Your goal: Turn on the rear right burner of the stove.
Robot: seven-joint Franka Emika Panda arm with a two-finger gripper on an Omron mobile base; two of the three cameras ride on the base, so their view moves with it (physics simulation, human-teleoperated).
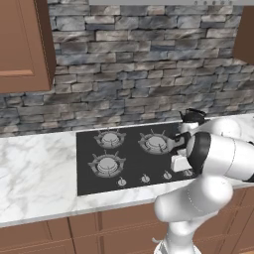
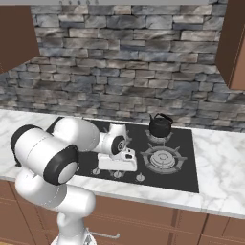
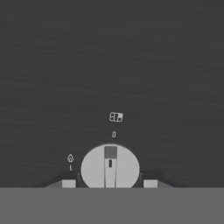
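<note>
The stove (image 1: 89, 183) sits sunk into the white marble counter (image 1: 34, 183), in front of the stone wall, with a row of small round knobs along its near edge. The arm is bent low over the right end of that row, and the claw (image 3: 109, 183) points straight down at one knob (image 3: 110, 166), which fills the lower middle of the hand view. The two finger tips (image 3: 68, 183) show as small pale blocks either side of the knob, apart from it, so the claw stands open around the knob without touching it.

I judge the knob to be a small, hard, rigid disc with a raised bar across its face and a dark pointer mark. It should neither give nor break, but its smooth rim looks slippery, so the best hold would be across the sides with the fingers squarely opposite each other, then a twist about its own axis. Small printed marks lie on the glass beside it: a flame sign (image 3: 70, 158) and a little burner diagram (image 3: 116, 116). I cannot read from these whether this knob governs the rear right burner.

A black kettle (image 2: 160, 125) rests on the rear right burner's grate; its lid is on, so its contents cannot be seen. The other burners carry nothing.
</note>
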